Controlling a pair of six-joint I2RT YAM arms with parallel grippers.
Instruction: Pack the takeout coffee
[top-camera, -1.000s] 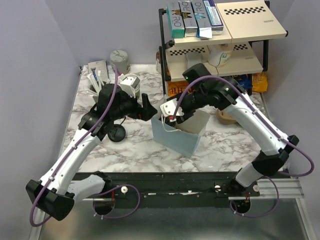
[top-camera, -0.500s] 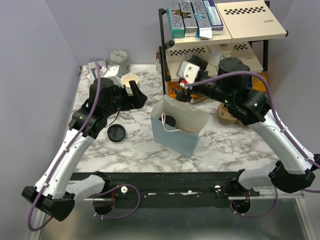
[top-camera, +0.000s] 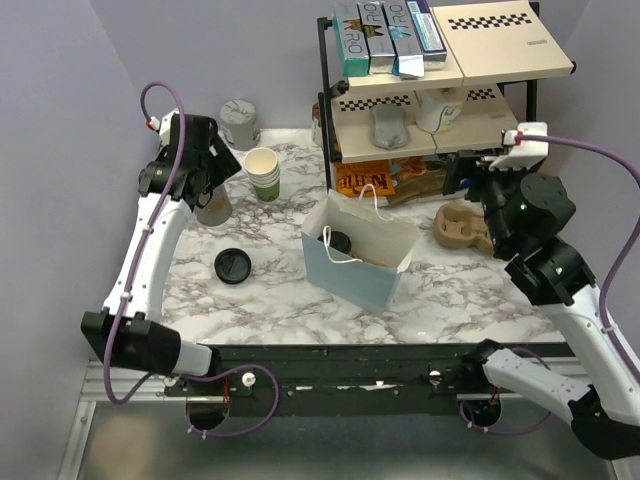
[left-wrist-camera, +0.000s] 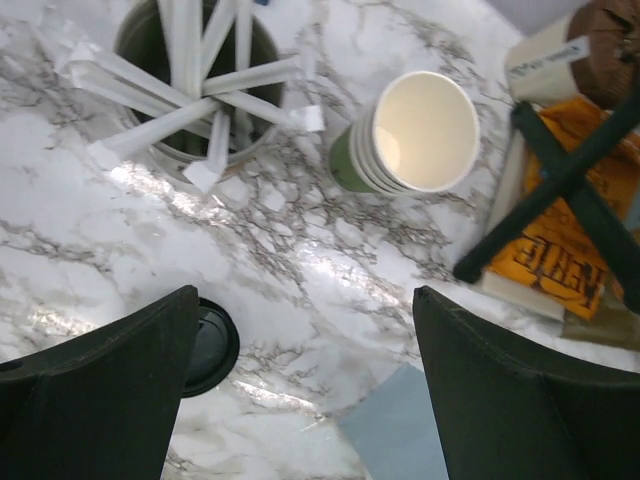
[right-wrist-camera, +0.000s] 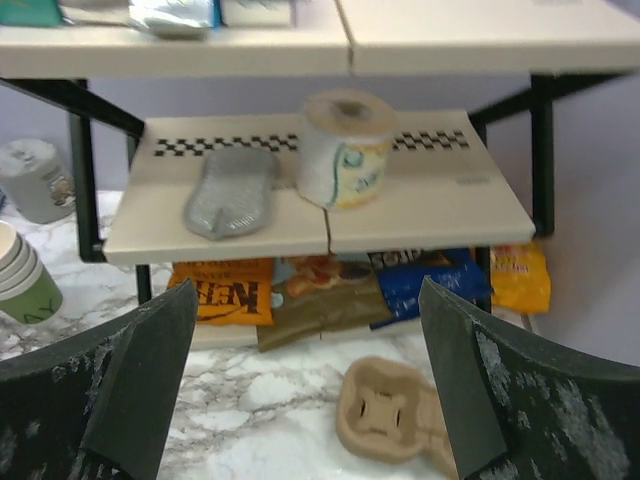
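Claws are both held wide open, and nothing is gripped in either. The left claw (left-wrist-camera: 305, 400) is held high at the upper left of the top view, over the cup stack (left-wrist-camera: 415, 135), the straws (left-wrist-camera: 185, 40) and the loose lid (left-wrist-camera: 205, 345). The right claw (right-wrist-camera: 305, 400) is held high at the right, aimed at the shelf (right-wrist-camera: 420, 210). The coffee (top-camera: 340, 241) is found inside the bag (top-camera: 352, 282), in the middle of the top view; only its black lid is seen. The left claw is likely moving to the straws because the cup is packed. The bag is stood open and upright, so it can be filled from above. A marble table (top-camera: 300, 310) is used, with pale purple walls around it.
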